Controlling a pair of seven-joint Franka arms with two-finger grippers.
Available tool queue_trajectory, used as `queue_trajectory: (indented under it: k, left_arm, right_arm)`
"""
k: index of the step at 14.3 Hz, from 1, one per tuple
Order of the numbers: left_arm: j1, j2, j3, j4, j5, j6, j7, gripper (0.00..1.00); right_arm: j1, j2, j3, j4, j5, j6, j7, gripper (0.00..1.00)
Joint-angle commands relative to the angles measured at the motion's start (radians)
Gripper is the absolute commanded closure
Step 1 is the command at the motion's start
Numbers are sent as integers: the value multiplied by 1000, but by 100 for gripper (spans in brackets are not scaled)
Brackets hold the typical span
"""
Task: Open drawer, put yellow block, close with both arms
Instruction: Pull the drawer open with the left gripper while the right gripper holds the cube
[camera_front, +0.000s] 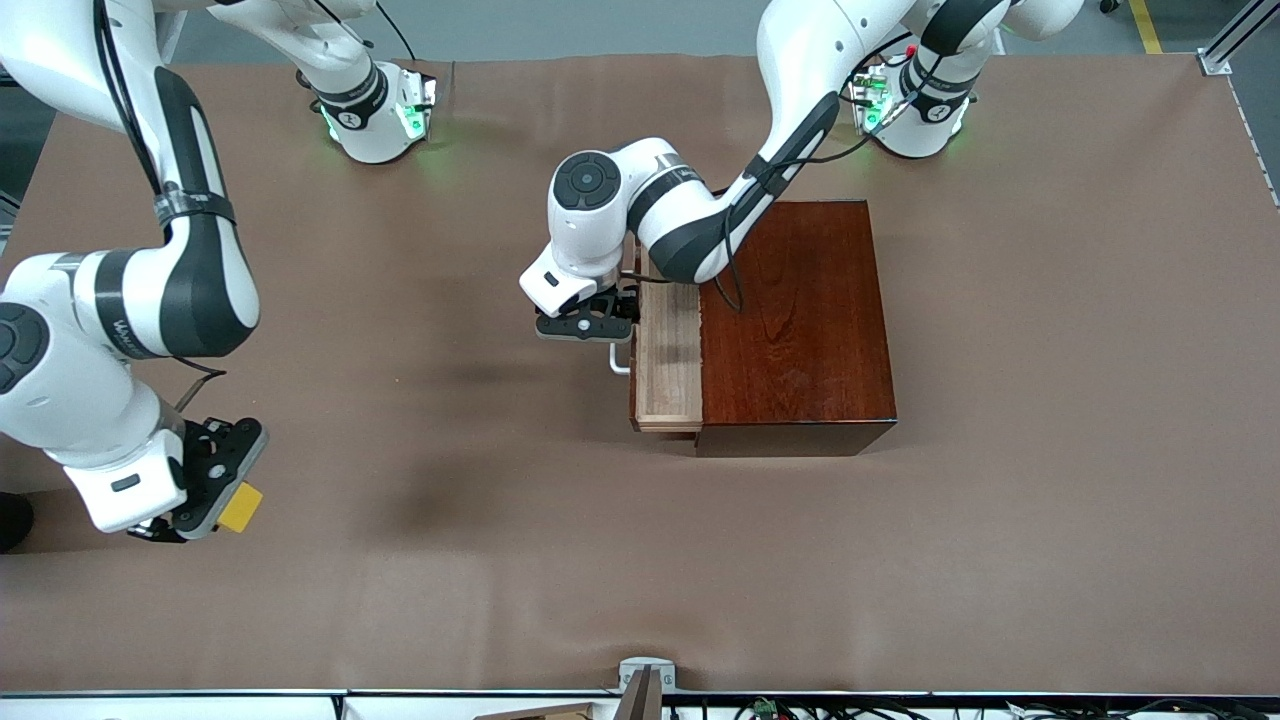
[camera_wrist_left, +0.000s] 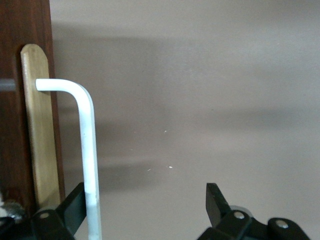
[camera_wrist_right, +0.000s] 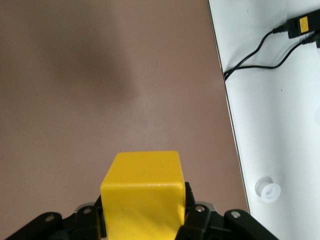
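The dark reddish-brown box (camera_front: 800, 320) stands mid-table. Its pale wood drawer (camera_front: 668, 350) is pulled partly out toward the right arm's end, with the white handle (camera_front: 618, 360) on its front. My left gripper (camera_front: 585, 325) is at the handle. In the left wrist view the gripper (camera_wrist_left: 145, 205) is open, and the handle bar (camera_wrist_left: 87, 150) runs between the fingers, close to one finger (camera_wrist_left: 75, 205). My right gripper (camera_front: 205, 480) is shut on the yellow block (camera_front: 241, 507) over the table at the right arm's end. The block (camera_wrist_right: 142, 195) fills the jaws of the right gripper (camera_wrist_right: 142, 215).
Brown cloth (camera_front: 480, 560) covers the table. The right wrist view shows the table's edge and a white floor with black cables (camera_wrist_right: 260, 47) and a small white cap (camera_wrist_right: 268, 190). A metal bracket (camera_front: 645, 680) sits at the table's edge nearest the front camera.
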Motion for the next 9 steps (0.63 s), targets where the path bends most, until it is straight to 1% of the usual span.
queue_trajectory:
  k: [1, 4, 7, 9]
  left_arm:
    - [-38, 67, -40, 62, -74, 145, -27, 0]
    - [-43, 75, -43, 62, -79, 197, -27, 0]
    - [-41, 79, -51, 62, -82, 249, -27, 0]
    - [-41, 79, -49, 85, -140, 269, -27, 0]
  right_arm:
    - [10, -5, 1, 13, -14, -7, -46, 100]
    - [10, -3, 1, 13, -12, -7, -69, 100]
    - [10, -3, 18, 13, -11, -7, -110, 100]
    - [10, -3, 19, 13, -11, -9, -113, 100]
